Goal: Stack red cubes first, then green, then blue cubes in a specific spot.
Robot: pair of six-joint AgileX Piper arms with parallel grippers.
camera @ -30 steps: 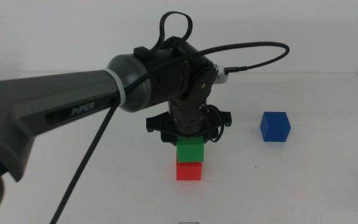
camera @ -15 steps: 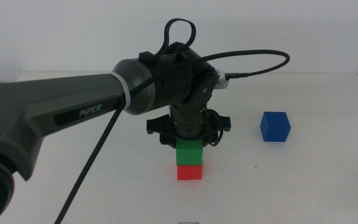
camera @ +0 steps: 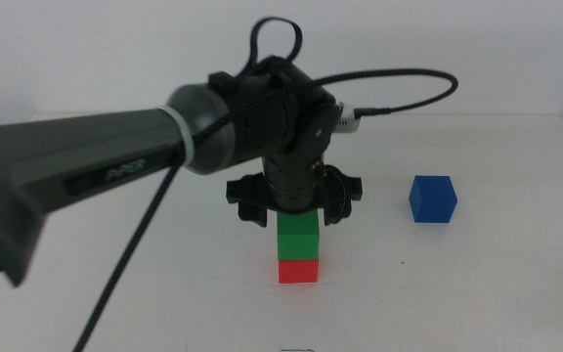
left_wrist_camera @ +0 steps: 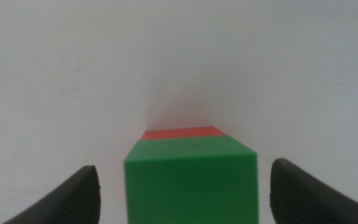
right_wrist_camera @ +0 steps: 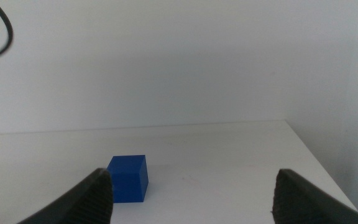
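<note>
A small, solid bright-red cube with matte faces (camera: pixel 298 271) sits flat on the white tabletop near the middle of the table. A same-sized matte green cube (camera: pixel 298 238) rests squarely on top of it, edges closely aligned, forming an upright two-block stack; in the left wrist view only a thin strip of the red cube (left_wrist_camera: pixel 182 132) shows beyond the green cube (left_wrist_camera: pixel 191 180). A matching deep-blue matte cube (camera: pixel 432 198) stands alone, flat on the table, well apart to the right of the stack (right_wrist_camera: pixel 128 178).
</note>
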